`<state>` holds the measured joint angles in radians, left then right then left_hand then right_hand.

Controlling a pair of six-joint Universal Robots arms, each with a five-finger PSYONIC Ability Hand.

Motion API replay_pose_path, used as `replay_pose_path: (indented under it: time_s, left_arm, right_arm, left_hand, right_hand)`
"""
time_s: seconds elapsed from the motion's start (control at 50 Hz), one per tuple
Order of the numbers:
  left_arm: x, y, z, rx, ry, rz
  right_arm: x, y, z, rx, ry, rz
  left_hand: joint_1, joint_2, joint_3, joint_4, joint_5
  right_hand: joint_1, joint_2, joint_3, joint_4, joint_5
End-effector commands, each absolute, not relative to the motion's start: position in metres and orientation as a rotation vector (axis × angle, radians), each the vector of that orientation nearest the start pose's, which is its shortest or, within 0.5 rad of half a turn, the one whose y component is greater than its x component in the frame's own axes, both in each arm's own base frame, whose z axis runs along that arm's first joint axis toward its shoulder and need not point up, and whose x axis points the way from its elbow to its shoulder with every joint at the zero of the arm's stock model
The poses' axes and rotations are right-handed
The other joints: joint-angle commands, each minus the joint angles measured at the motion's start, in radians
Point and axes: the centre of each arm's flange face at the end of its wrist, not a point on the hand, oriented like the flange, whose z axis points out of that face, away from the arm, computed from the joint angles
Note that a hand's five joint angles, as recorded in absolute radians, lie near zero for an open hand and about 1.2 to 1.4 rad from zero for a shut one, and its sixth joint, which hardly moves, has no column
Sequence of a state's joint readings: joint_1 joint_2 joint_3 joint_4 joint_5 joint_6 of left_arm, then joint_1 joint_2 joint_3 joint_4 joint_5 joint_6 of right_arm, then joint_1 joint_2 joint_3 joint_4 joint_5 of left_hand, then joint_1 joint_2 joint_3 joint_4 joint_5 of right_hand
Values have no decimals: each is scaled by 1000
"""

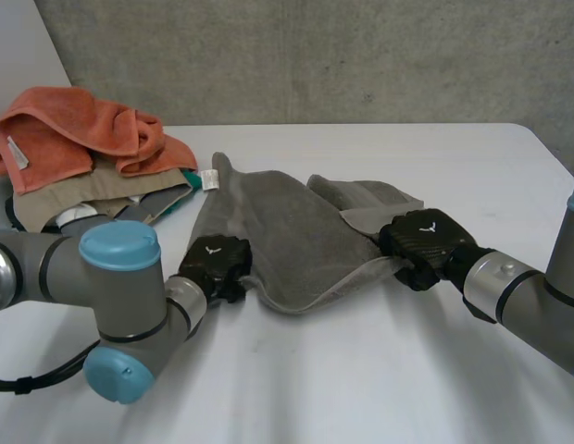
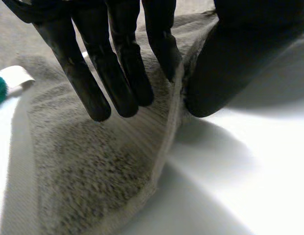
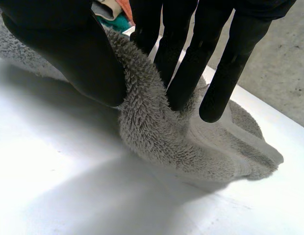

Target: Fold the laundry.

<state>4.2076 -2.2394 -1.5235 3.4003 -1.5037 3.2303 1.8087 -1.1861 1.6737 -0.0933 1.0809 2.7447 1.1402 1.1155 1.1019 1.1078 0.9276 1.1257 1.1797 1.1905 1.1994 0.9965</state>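
Observation:
A grey towel (image 1: 287, 231) lies crumpled and partly doubled over in the middle of the white table (image 1: 361, 379). My left hand (image 1: 216, 261) is at its near left edge. In the left wrist view the fingers (image 2: 117, 73) lie on top of the towel (image 2: 93, 166) and the thumb (image 2: 225, 63) presses the raised edge from the other side. My right hand (image 1: 424, 239) is at the towel's right edge. There the towel's fluffy edge (image 3: 162, 137) is pinched between the thumb (image 3: 78, 54) and the fingers (image 3: 191, 68).
A pile of laundry sits at the back left of the table: an orange towel (image 1: 74, 129) on top of a beige cloth (image 1: 74, 199), with a bit of teal fabric (image 1: 190, 180) beside it. A grey wall (image 1: 361, 55) runs behind the table.

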Motion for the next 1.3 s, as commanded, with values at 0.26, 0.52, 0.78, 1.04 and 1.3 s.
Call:
replay_pose_path:
  time_s: [0.26,0.52,0.78,1.04,1.3]
  left_arm:
    - [-265,-201,302,1021,2277,-2378]
    - [-254,-217,314,1122,2249,-2153]
    - [-305,-315,243,1233,2228,-2098]
    - [-302,-341,441,579,1262,-3097]
    - [-289,-333,362,748,1769,-2802]
  right_arm:
    - [221,-237,296,-1357,2001,-1903]
    - [215,-219,327,-1517,2031,-1940]
    - [264,-285,256,-1449,2098,-1784]
    - [265,-332,415,-604,1286,-2689]
    - [269,-308,332,-1017,1676,-2270]
  left_hand:
    - [256,281,294,288,294]
    - [256,281,294,288,294]
    - [256,281,294,288,294]
    - [256,281,294,288,294]
    - [256,281,294,288,294]
  right_hand:
    - [271,217,206,197,225]
    - [271,217,206,197,225]
    - [271,217,206,197,225]
    - [271,217,206,197,225]
    - [271,217,206,197,225]
